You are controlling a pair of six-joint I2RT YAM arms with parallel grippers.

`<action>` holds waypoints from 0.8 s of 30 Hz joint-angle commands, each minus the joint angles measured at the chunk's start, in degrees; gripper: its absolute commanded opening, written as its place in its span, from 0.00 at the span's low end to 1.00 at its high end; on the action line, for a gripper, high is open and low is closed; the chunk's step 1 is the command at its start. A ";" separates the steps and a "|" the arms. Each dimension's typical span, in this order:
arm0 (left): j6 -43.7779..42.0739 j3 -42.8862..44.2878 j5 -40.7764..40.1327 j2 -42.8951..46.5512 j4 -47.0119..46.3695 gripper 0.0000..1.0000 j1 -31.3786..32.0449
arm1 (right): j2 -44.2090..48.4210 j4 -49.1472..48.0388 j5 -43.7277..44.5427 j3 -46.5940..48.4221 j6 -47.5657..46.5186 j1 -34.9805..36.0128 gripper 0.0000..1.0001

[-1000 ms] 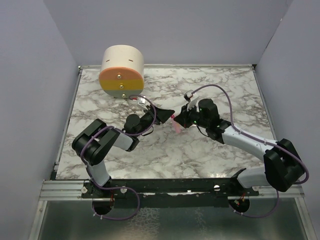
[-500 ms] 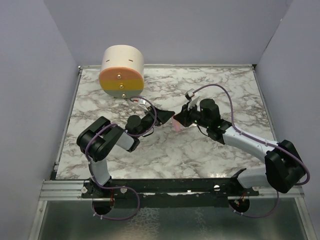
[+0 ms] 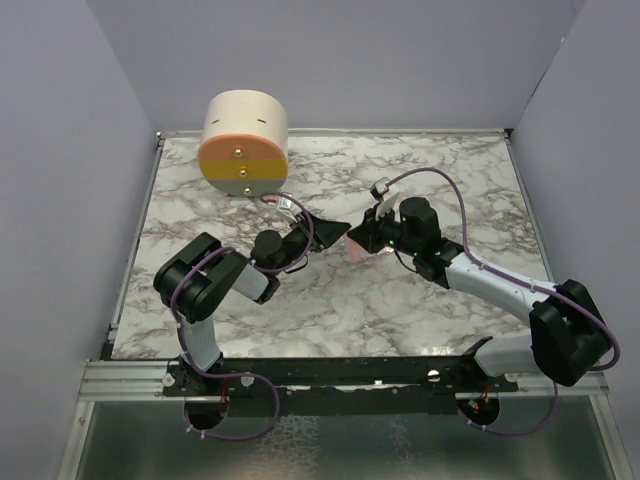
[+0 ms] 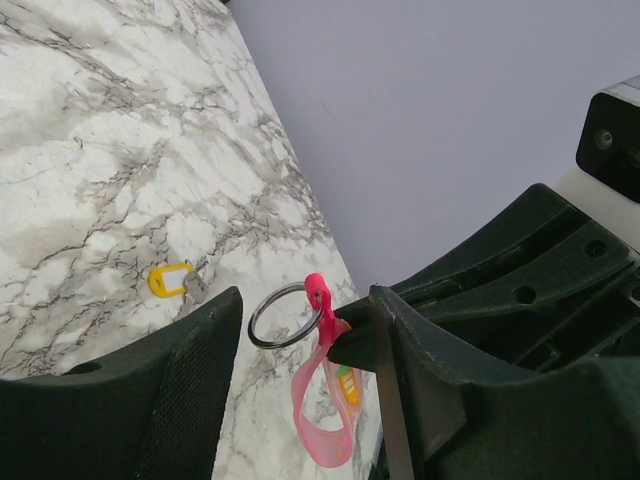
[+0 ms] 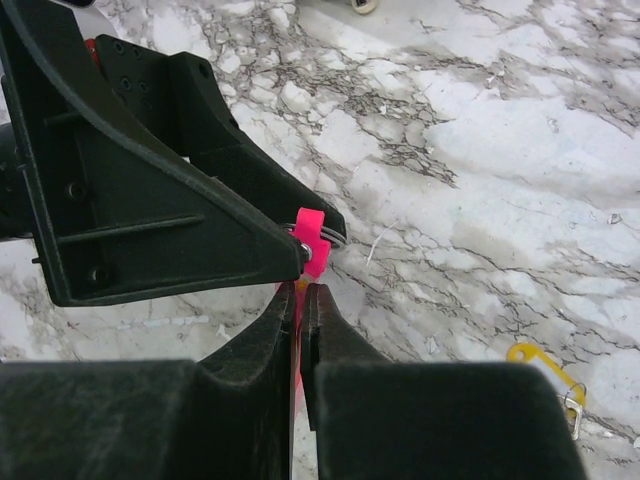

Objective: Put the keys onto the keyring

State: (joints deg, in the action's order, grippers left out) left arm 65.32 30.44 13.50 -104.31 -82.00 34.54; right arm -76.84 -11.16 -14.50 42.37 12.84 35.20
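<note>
The keyring is a pink strap (image 4: 318, 412) with a metal ring (image 4: 262, 316) at its top end. It hangs above the marble table between the two grippers, and shows in the top view (image 3: 352, 250). My right gripper (image 5: 300, 292) is shut on the strap just below its pink head (image 5: 312, 240). My left gripper (image 4: 305, 300) is open, with the ring in the gap between its fingers and touching neither. The key, a small yellow tag (image 4: 170, 279) with a bit of metal, lies flat on the table beyond the ring. In the right wrist view it (image 5: 533, 354) lies at the lower right.
A large cream-and-orange cylinder (image 3: 244, 140) stands at the back left of the table. Grey walls close the table at back and sides. Both arms meet at mid-table, the left gripper (image 3: 335, 226) tip to tip with the right gripper (image 3: 354, 240).
The left arm's elbow has shifted slightly right and its gripper has edged closer to the ring. The right gripper keeps its hold on the strap, nearly still.
</note>
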 commanded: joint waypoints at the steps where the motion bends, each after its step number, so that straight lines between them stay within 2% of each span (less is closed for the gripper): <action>1: 0.46 -1.09 0.93 -0.62 -3.31 0.58 -1.02 | 0.50 -0.85 3.09 2.12 -0.18 0.35 0.01; 17: 7.48 -2.32 4.20 -3.28 -12.13 0.65 -2.38 | -4.47 -0.67 3.10 5.95 -0.95 0.40 0.01; 24: 8.15 -1.89 3.81 -3.60 -12.93 0.66 -2.38 | -6.88 -1.70 1.34 6.59 -0.59 0.40 0.01</action>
State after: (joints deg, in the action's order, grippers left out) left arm 72.34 28.27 16.38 -107.39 -87.00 32.32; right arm -82.32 -10.66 -12.34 47.16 12.60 35.20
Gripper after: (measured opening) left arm 0.657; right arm 0.035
